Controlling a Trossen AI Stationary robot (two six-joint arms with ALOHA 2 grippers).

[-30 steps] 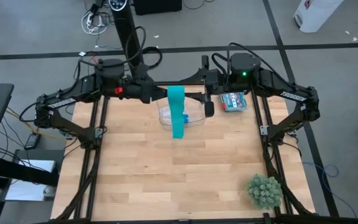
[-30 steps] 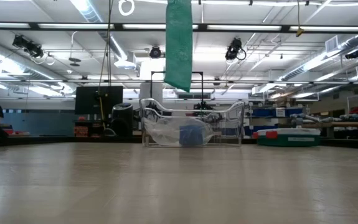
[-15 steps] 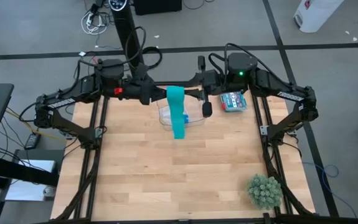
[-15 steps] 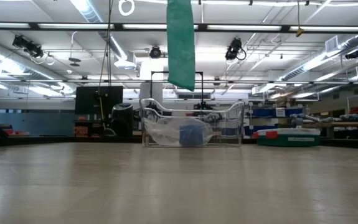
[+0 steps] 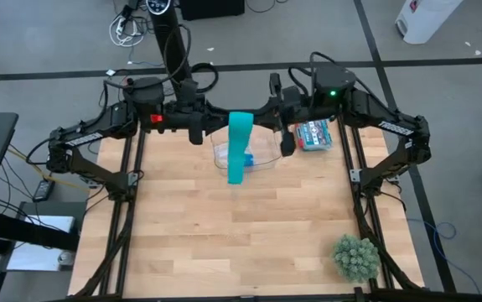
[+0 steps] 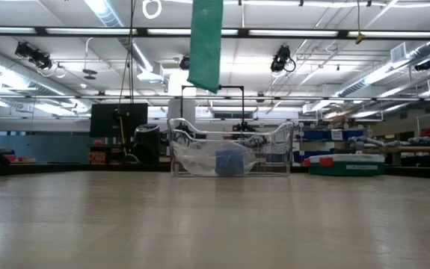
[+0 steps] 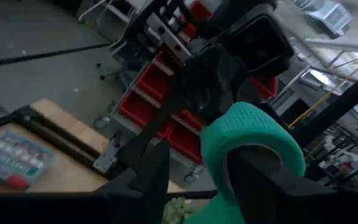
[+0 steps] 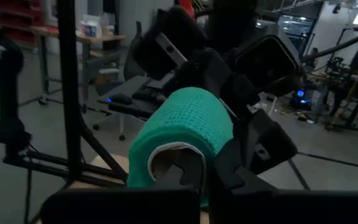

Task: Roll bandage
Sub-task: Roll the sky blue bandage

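Two dark jointed arms, black looping cables, one green indicator light.

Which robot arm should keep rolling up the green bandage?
Probably the right: its gripper is shut on the bandage coil, while the left gripper stands open beside it.

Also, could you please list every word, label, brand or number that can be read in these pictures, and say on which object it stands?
No text can be read in any view.
The flat packet beside the clear tray: it carries print, but too small and blurred to read.
The same packet in the left wrist view: blurred marks only.
The bandage: plain teal, no writing.
Boxes and signs in the room behind the table: too far to read.
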